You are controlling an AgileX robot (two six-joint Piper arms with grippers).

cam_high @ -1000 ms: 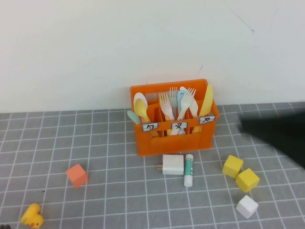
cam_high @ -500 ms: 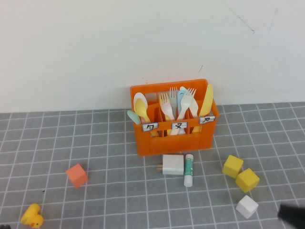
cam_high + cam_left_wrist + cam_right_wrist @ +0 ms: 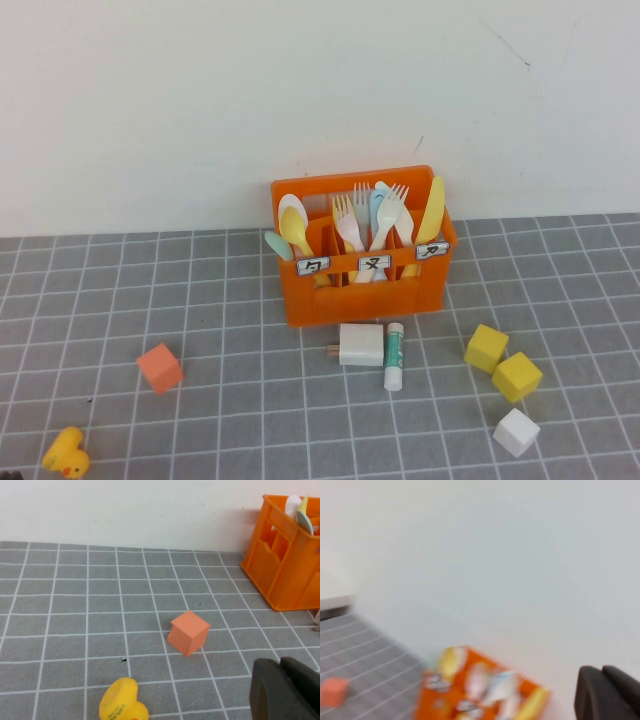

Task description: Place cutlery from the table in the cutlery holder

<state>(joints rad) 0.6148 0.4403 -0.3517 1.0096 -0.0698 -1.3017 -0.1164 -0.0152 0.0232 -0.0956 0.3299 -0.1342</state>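
Observation:
The orange cutlery holder (image 3: 365, 295) stands on the grey gridded table (image 3: 230, 330) by the white wall. The pale-yellow spoon (image 3: 296, 232) stands upright in its left compartment beside a white spoon and a teal spoon. Forks fill the middle compartment and a yellow knife (image 3: 432, 212) stands in the right one. Neither arm shows in the high view. My left gripper (image 3: 279, 664) is shut and empty, raised over the table short of the orange cube (image 3: 188, 633), with the holder (image 3: 287, 575) farther off. My right gripper (image 3: 601, 671) is shut and empty, raised, with the holder (image 3: 435, 705) blurred below it.
In front of the holder lie a white charger (image 3: 360, 344) and a glue stick (image 3: 393, 356). Two yellow cubes (image 3: 487, 347) (image 3: 517, 376) and a white cube (image 3: 517, 432) sit at the right. An orange cube (image 3: 160, 367) and a yellow duck (image 3: 66, 452) sit at the left.
The dark shape of my right arm moved from the right of the holder down to the lower right corner and then out of the high view. The objects stayed put.

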